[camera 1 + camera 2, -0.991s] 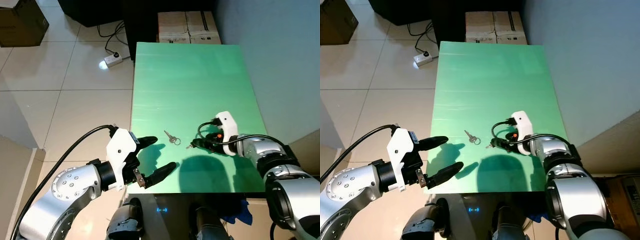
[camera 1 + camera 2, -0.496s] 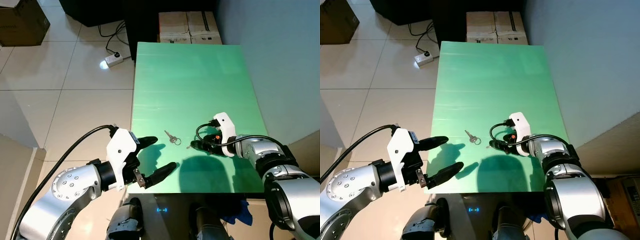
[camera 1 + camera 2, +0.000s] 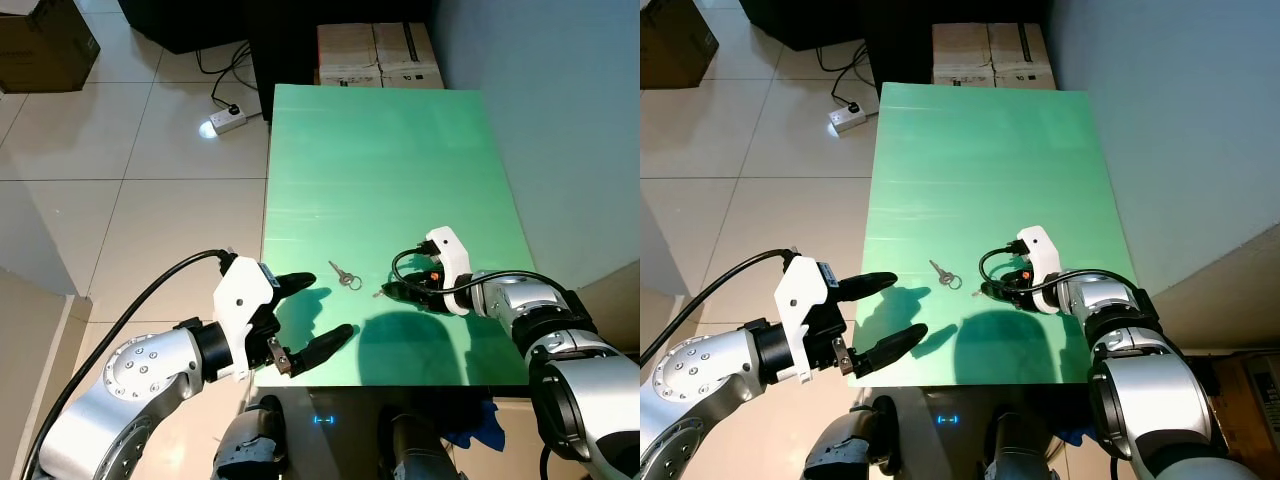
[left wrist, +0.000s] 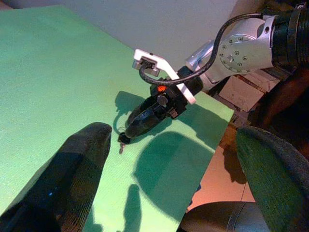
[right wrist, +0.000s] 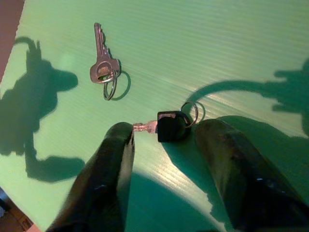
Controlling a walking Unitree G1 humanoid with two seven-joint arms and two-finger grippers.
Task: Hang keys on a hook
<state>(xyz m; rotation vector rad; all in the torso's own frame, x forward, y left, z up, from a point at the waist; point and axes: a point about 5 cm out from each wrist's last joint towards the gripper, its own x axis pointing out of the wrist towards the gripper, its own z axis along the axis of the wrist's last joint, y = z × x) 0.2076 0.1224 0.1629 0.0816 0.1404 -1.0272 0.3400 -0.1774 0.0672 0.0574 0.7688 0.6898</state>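
Green ribbed plastic covers the tabletop [image 3: 400, 150], and on it lie two sets of keys. The right gripper [image 5: 164, 145] is low over the black-headed key with a steel ring [image 5: 170, 124], fingers spread with one on either side of it, nothing held yet. In the head views this key sits at about six o'clock from the table's middle, just at the gripper's tips. The plain silver key on its own ring [image 3: 344, 275] lies near it, at roughly nine o'clock from the black-headed one, apart and untouched.

To take the key well, I would say the fingers should come down until the tips meet the sheet, then close across the black plastic head, not the thin blade (the blade lies flat and would likely slip away). One fingertip [image 5: 123, 133] is already just beside the blade's end, so a slight shift toward the head looks wise before squeezing.

The key itself is small: a squarish black head, a short bright blade, a thin wire ring lying flat behind the head.

The left gripper [image 3: 312, 312] hovers at the table's near left edge, fingers wide apart, holding nothing. I can see no hook.
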